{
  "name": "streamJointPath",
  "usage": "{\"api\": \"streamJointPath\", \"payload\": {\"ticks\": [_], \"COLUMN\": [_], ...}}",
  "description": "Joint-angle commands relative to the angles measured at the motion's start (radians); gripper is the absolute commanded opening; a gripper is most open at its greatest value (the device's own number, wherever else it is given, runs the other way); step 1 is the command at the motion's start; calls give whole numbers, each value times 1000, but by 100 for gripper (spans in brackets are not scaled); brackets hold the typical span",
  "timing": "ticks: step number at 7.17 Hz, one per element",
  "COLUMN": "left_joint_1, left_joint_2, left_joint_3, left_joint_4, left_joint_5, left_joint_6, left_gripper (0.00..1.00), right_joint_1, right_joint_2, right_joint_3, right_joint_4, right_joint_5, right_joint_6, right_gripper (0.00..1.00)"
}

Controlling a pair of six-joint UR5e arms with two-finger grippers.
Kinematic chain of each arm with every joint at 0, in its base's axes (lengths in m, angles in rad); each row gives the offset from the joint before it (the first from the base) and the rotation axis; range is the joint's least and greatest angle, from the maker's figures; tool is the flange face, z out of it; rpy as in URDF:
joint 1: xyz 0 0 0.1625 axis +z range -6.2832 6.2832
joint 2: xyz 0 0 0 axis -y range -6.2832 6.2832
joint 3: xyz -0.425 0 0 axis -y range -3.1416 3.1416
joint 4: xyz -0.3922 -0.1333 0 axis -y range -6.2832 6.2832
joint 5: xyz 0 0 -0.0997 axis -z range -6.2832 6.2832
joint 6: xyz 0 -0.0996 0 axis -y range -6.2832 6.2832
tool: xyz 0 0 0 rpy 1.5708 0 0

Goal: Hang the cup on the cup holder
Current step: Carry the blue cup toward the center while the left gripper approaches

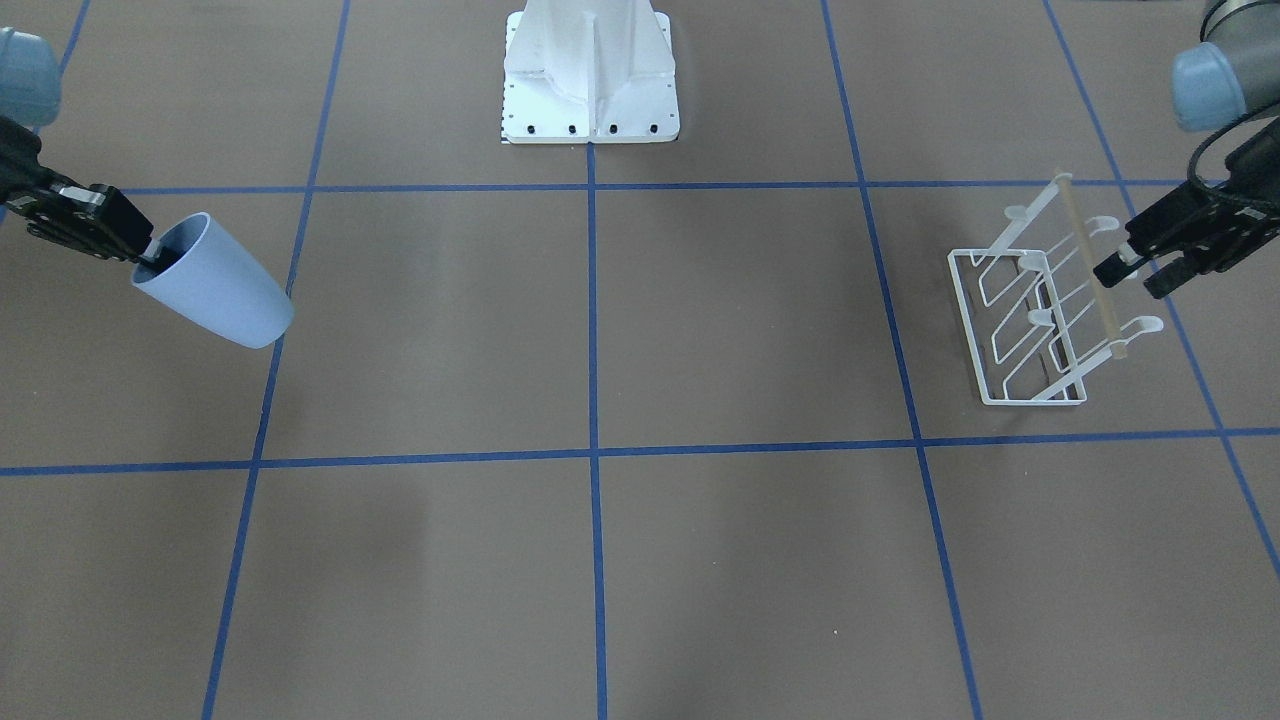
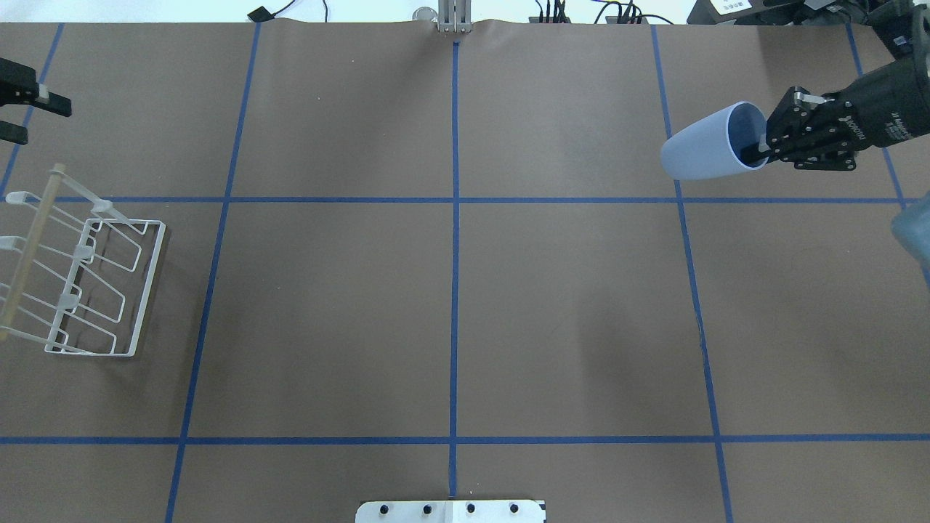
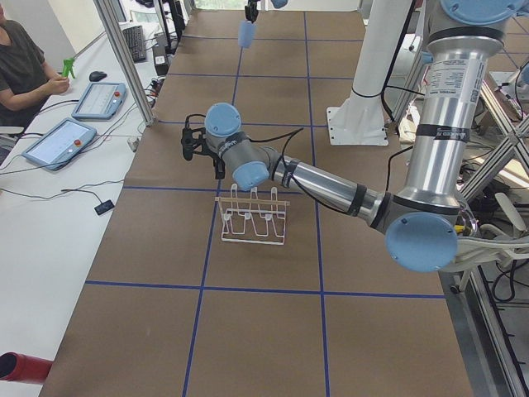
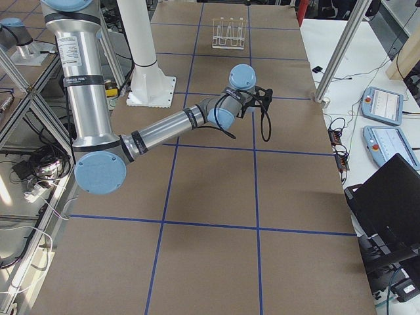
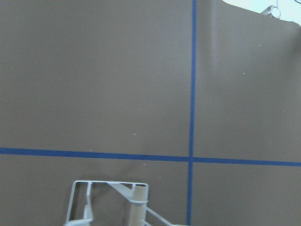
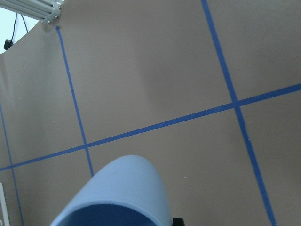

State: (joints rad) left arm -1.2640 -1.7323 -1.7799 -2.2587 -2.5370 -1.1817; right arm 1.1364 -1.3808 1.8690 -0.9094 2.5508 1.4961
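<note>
The pale blue cup [image 1: 215,285] hangs tilted in the air, mouth toward my right gripper [image 1: 150,255]. That gripper is shut on the cup's rim, with one finger inside. The cup also shows in the overhead view [image 2: 708,145] at the far right, and its rim fills the bottom of the right wrist view [image 6: 117,197]. The white wire cup holder [image 1: 1040,320] with its tan rod stands on the table at the opposite end [image 2: 87,283]. My left gripper [image 1: 1137,276] is open and empty, just beside the rod's side of the rack [image 2: 36,118].
The white robot pedestal base [image 1: 590,80] stands at the middle of the table's robot side. Blue tape lines divide the brown table into squares. An operator [image 3: 25,66] sits with tablets beyond the table's far edge.
</note>
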Motion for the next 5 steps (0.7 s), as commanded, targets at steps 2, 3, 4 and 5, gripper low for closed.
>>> {"api": "streamJointPath", "payload": {"ticks": [2,3,4,5], "left_joint_1": [113,185,225,271], "left_joint_2": [-142,-176,-199,-208], "left_joint_3": [8,5,4,4], "left_joint_4": [-166,-218,-287,-370], "left_joint_5": [6,7,47,146], "left_joint_6": [-313,-379,-468,-581], "left_gripper": [98,98,98,98], "right_joint_1": [-65,-81,-104,-104], "right_joint_2": [71,84,92,103], "right_joint_3": [5,13,15,30], "right_joint_4": [29,30,30,30], "right_joint_5": [82,135,190,201], "right_joint_6": [168,170,171,205], "right_gripper": [0,0,0,0]}}
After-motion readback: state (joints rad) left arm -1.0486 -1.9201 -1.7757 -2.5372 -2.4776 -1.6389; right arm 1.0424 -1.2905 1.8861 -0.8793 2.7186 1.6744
